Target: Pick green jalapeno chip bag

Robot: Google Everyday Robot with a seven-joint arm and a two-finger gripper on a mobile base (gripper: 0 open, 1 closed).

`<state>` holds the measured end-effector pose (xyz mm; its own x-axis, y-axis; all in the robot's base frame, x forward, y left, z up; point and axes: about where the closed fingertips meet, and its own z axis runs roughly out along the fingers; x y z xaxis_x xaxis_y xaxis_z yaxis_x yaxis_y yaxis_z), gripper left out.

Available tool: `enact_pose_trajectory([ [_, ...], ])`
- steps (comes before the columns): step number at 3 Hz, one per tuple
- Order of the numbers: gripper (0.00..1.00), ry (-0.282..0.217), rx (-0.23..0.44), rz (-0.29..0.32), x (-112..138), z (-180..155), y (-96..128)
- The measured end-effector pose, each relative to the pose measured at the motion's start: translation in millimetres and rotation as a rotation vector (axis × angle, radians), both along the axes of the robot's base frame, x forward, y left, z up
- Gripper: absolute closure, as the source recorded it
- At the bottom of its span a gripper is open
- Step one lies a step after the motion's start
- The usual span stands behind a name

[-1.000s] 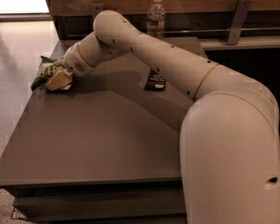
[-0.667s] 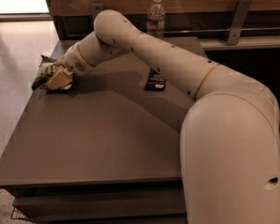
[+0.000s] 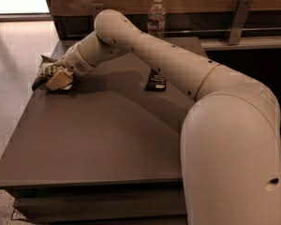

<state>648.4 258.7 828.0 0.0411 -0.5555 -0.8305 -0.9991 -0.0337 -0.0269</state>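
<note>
The green jalapeno chip bag (image 3: pixel 42 73) lies crumpled at the far left edge of the brown table (image 3: pixel 98 144), its pale edge toward the table's middle. My gripper (image 3: pixel 60 78) is stretched out to the left and sits right on the bag's right side, covering part of it. The bag rests low on the table surface. The arm runs from the lower right across the table to the bag.
A small flat black wrapper (image 3: pixel 156 82) lies near the table's middle back, just under the arm. A clear water bottle (image 3: pixel 156 17) stands at the back edge against a wooden wall. A shelf with a metal bracket (image 3: pixel 237 14) runs at the back right.
</note>
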Motion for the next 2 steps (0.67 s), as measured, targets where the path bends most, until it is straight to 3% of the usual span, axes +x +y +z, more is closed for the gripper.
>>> enact_pose_trajectory([
  [2,1.00,0.000,0.000,0.000,0.0,0.5,0.0],
])
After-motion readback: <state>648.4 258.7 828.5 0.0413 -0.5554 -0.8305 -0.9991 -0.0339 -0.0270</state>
